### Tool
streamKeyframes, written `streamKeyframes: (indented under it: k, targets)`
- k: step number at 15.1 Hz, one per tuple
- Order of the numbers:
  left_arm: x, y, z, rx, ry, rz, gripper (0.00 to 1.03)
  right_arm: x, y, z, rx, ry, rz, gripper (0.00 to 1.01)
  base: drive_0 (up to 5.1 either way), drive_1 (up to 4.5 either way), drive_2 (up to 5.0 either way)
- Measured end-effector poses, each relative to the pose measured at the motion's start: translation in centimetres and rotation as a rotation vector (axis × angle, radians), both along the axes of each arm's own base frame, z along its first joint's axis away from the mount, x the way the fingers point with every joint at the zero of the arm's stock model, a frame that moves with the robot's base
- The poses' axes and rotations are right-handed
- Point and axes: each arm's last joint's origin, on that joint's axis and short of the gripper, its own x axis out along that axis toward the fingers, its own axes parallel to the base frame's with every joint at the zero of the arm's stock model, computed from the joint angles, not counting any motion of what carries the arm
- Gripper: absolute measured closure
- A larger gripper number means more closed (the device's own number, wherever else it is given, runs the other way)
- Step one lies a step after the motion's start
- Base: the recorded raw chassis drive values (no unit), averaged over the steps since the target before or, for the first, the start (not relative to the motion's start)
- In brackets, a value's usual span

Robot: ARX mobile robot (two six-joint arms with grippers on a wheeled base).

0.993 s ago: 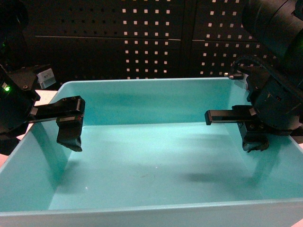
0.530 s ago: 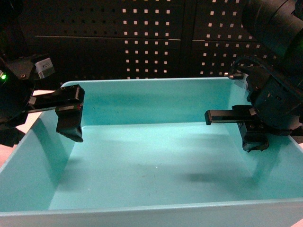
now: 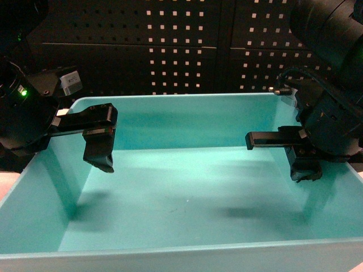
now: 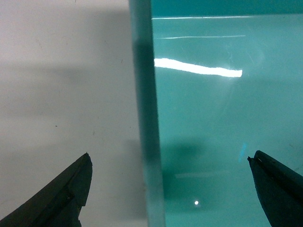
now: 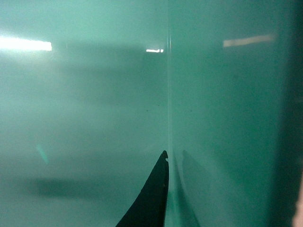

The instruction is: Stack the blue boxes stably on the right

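left end effector point(image 3: 99, 148) astride tub point(image 3: 187, 116) left wall | right end effector point(image 3: 303, 161) at right wall

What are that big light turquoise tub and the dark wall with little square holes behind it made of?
The light turquoise tub looks like smooth moulded plastic: uniform colour, and glossy light streaks on its floor in the left wrist view. The dark perforated wall is probably painted metal pegboard, judging by its regular square holes, though the finish is hard to tell.

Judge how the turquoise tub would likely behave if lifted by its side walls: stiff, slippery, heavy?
The tub looks glossy, with bright reflections in the left wrist view, so tool pads may slip. Its thin rim and sloping walls suggest some flex. It holds nothing visible, so it is probably light.
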Motion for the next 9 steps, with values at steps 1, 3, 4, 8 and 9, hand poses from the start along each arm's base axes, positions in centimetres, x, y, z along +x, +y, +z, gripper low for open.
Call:
streamKeyframes:
  k: [1,3,4,8,9]
  targets:
    - [0.19,-0.11,-0.37,0.006,0.005,-0.001,0.05,0.01,0.0,0.0,0.0,-0.001,0.0,0.93,0.0,0.0,0.0]
    - [0.07,-0.06,-0.36,0.014,0.021,0.001,0.05,0.0,0.0,0.0,0.0,0.0,0.0,0.93,0.0,0.0,0.0]
    - [0.04,-0.04,-0.38,0.018,0.025,0.003,0.05,0.0,0.0,0.0,0.0,0.0,0.0,0.93,0.0,0.0,0.0]
    - [0.02,0.04,-0.34,0.052,0.023,-0.01,0.33,0.0,0.0,0.0,0.0,0.0,0.0,0.93,0.0,0.0,0.0]
    - [0.06,0.05,-0.32,0.057,0.018,-0.007,0.4,0.01,0.0,0.0,0.0,-0.001,0.0,0.93,0.0,0.0,0.0]
